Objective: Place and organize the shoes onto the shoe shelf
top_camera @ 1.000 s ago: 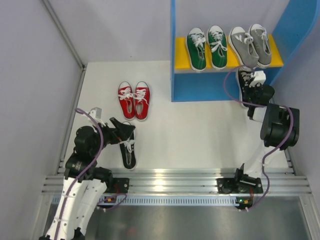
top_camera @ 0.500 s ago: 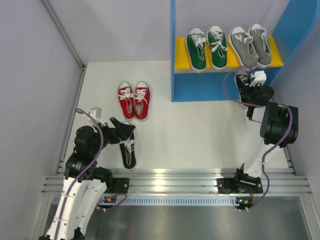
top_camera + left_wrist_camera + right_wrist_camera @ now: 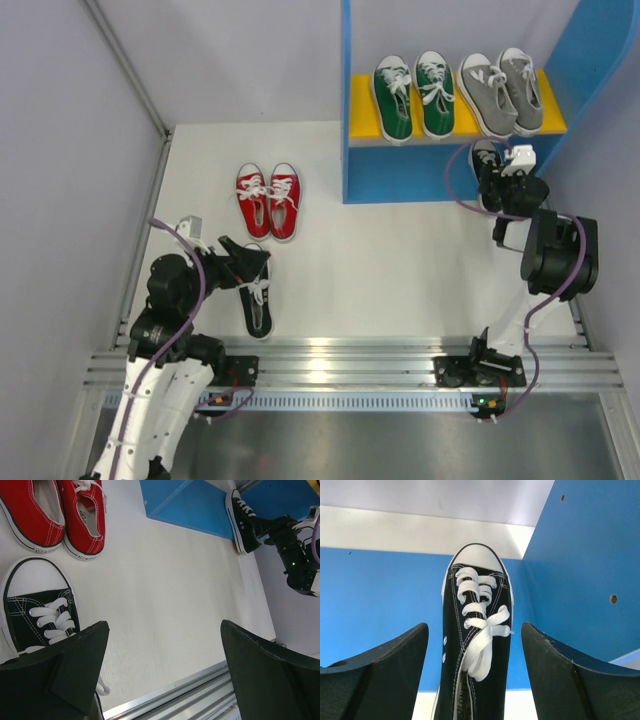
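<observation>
**One black sneaker in the shelf, its mate out on the table**

The right gripper (image 3: 475, 627) has its fingers (image 3: 375, 675) spread wide on either side of the shelved black sneaker (image 3: 477, 645). Blue shows in the gap on each side, so the claw is apart and grips nothing. That sneaker lies laces-up on the blue lower level of the shoe shelf (image 3: 400, 175). It is at the right end, just beside the right side wall (image 3: 580, 555), with its white toe cap pointing toward the back.

On the yellow upper board (image 3: 362, 110) the green pair (image 3: 414, 95) takes the left half and the grey pair (image 3: 500, 90) the right half. The two pairs sit side by side.

The red pair (image 3: 268, 200) stands on the white table (image 3: 400, 270), left of the shelf and apart from it, the two shoes close together. The loose black sneaker (image 3: 258, 300) lies on the table on the near side of the red pair. In the left wrist view its toe cap comes close to the red heels without touching them.

The left gripper (image 3: 162, 640) is over that sneaker with its fingers apart and nothing clamped between them. The sneaker's rear part runs under the finger on the left of the wrist view, and whether that finger touches the canvas cannot be told.
</observation>
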You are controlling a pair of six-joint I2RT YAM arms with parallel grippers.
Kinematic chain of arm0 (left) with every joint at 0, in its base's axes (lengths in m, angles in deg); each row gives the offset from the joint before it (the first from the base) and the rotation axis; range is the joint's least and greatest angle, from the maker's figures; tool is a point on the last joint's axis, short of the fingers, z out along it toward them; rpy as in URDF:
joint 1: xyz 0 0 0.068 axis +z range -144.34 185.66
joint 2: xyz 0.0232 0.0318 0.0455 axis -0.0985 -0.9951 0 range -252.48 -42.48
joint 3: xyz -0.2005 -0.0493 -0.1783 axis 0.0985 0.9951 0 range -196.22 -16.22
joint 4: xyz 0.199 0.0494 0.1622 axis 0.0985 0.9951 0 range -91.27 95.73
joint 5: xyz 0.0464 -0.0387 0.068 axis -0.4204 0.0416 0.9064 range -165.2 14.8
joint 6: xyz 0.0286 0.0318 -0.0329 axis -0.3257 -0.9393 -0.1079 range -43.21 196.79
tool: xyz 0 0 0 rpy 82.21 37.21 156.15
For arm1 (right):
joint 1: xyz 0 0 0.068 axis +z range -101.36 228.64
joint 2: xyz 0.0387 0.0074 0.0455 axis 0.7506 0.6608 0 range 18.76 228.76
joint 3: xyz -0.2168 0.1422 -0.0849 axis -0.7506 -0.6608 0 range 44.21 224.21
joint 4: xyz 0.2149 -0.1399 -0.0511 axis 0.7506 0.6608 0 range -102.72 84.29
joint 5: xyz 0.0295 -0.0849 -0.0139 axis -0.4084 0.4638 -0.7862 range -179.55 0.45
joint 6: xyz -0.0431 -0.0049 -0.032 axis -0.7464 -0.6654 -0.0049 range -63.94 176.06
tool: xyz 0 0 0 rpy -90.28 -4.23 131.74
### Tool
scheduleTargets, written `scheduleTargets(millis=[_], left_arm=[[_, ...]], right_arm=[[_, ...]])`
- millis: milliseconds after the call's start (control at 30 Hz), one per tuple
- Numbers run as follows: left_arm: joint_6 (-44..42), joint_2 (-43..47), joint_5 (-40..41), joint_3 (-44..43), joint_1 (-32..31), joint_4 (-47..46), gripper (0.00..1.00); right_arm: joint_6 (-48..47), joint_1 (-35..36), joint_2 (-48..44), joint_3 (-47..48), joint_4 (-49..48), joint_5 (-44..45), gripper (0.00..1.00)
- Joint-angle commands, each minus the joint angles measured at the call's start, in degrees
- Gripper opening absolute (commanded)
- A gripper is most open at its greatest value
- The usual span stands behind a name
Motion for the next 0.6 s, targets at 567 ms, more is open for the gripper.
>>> scheduleTargets(millis=[567], left_arm=[[0.49,3.3,-2.49,-1.12,-0.09,-1.66,0.99]], right_arm=[[-7.73,2.78,-24.28,-13.81,5.62,3.34,0.72]])
